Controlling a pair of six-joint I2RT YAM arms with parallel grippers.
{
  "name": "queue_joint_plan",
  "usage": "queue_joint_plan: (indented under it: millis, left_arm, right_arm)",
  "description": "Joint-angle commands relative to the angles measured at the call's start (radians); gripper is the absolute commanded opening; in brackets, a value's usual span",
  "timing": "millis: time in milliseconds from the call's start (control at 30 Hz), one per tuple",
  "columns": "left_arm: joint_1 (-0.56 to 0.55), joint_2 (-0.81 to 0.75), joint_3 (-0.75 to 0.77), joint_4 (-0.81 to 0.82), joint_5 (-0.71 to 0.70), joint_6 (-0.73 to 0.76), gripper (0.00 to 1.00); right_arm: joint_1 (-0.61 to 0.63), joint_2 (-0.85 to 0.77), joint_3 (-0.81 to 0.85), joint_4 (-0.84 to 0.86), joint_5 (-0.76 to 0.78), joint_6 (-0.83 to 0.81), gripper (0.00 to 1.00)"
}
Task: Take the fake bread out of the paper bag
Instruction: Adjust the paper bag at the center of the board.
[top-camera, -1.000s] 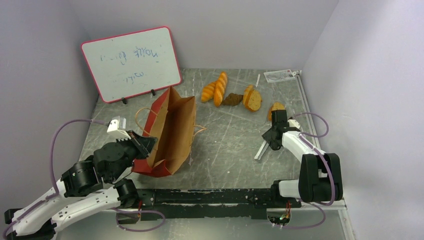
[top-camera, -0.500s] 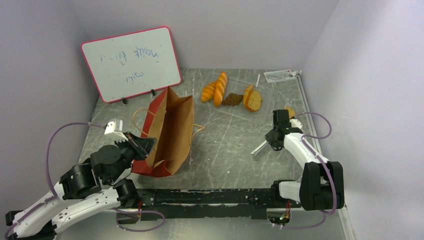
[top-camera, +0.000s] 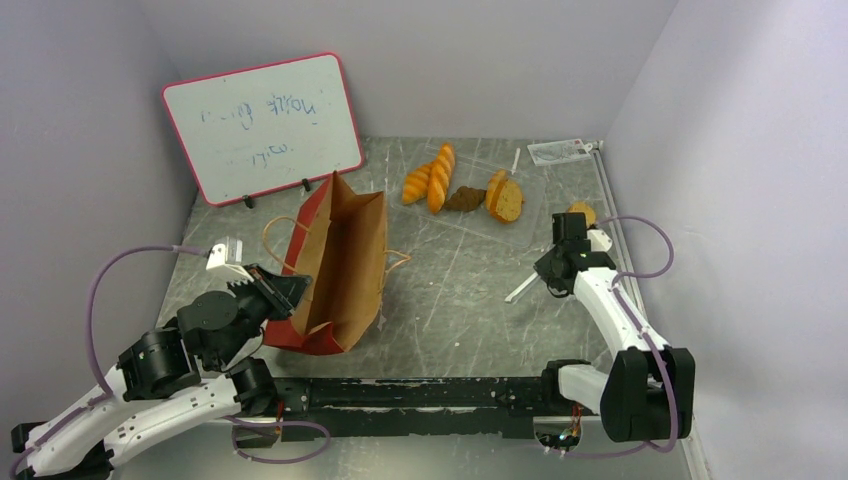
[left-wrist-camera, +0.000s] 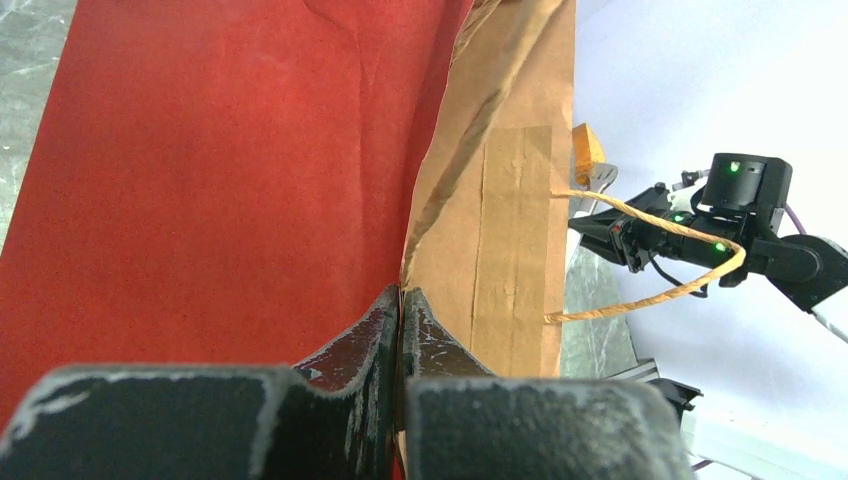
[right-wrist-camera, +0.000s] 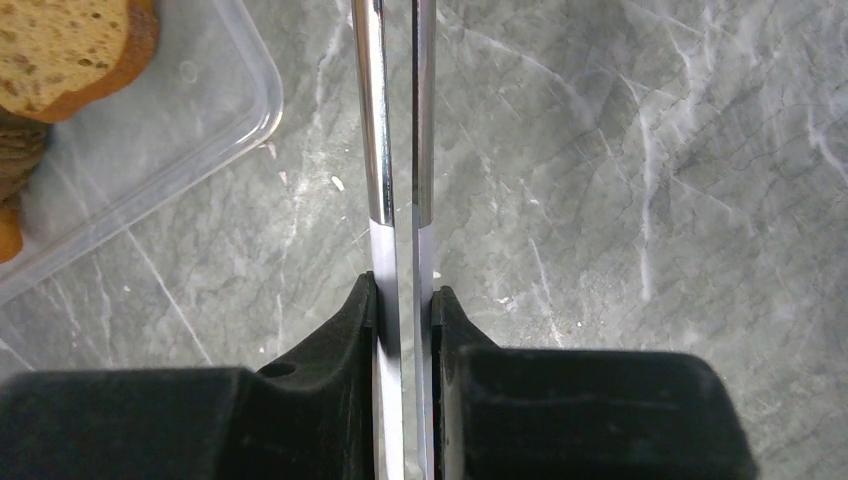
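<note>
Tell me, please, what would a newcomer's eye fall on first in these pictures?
The tall red paper bag, open with its brown inside showing, is left of centre, its rim pinched by the shut left pincer. Behind it to the right, the golden fake bread lies in a row outside the bag. On the right side, the right pincer holds long metal tweezers.
</note>
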Motion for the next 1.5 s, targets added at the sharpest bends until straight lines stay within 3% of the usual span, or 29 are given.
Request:
queue_joint_plan:
  millis: [0,300,767,1067,1467]
  left_arm:
    - [-0.002,-0.015,-0.002,0.029,-0.019,0.018,0.07]
    - [-0.002,-0.014,-0.005,0.037,-0.023,0.023,0.07]
    - [-0.002,0.014,0.034,0.005,-0.039,0.027,0.07]
    - [-0.002,0.037,0.061,-0.037,-0.058,0.016,0.07]
    - [-0.002,0.048,0.056,-0.058,-0.056,-0.016,0.07]
  right_arm:
    - [-0.001,-0.039,0.056,-0.027,-0.001,-0.018,0.0]
    - [0.019,-0.037,0.111,-0.021,-0.044,-0.004,0.0]
    - [0.244,0.186,0.276,0.121,-0.021,0.066,0.0]
    - [0.252,0.278,0.222,0.245,-0.084,0.084,0.0]
    - [0.214,0.306,0.107,0.355,-0.171,0.068,0.25]
